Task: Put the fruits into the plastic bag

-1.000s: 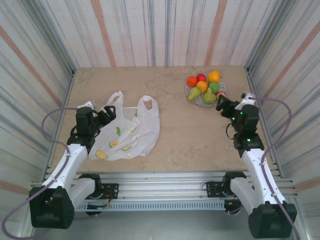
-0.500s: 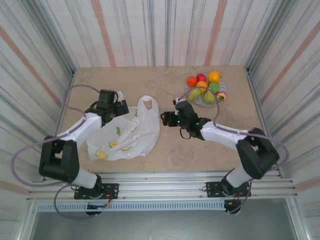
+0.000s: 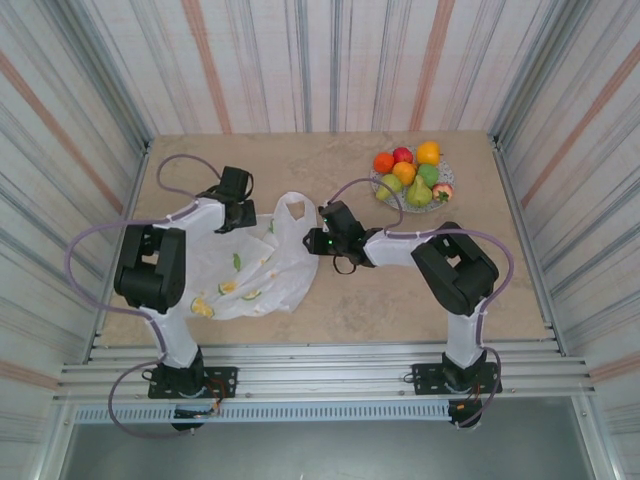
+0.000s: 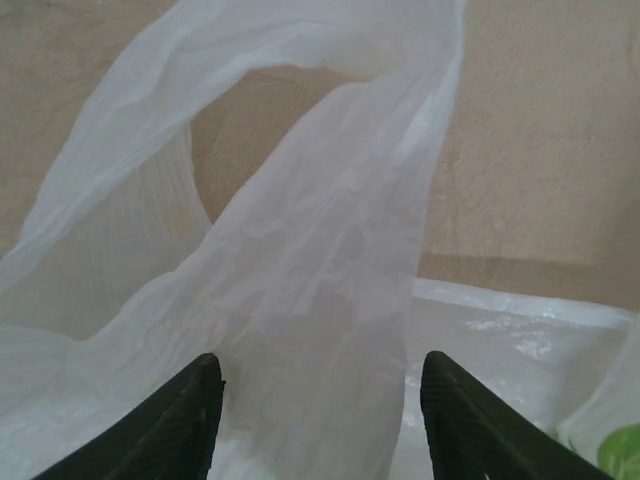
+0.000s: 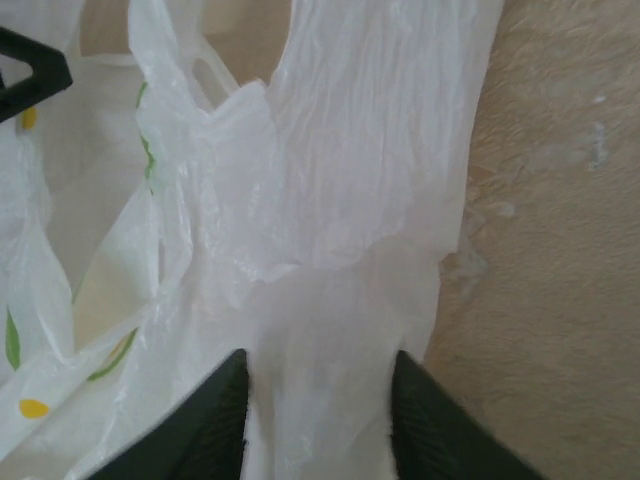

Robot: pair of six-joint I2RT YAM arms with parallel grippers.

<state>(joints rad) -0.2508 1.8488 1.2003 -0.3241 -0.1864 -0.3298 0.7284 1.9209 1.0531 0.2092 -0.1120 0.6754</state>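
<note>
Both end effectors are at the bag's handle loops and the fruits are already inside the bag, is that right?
Not quite. The top external view shows the fruits piled on the grey plate, not inside the plastic bag. The left end effector and right end effector are at its handle loops.

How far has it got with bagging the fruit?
Nothing is bagged yet: all the fruits sit on the plate. In hand: the left end effector and the right end effector each straddle a handle loop of the plastic bag, fingers apart, apparently to open it. Left to do: grip the handles, open the bag and carry over every fruit.
</note>
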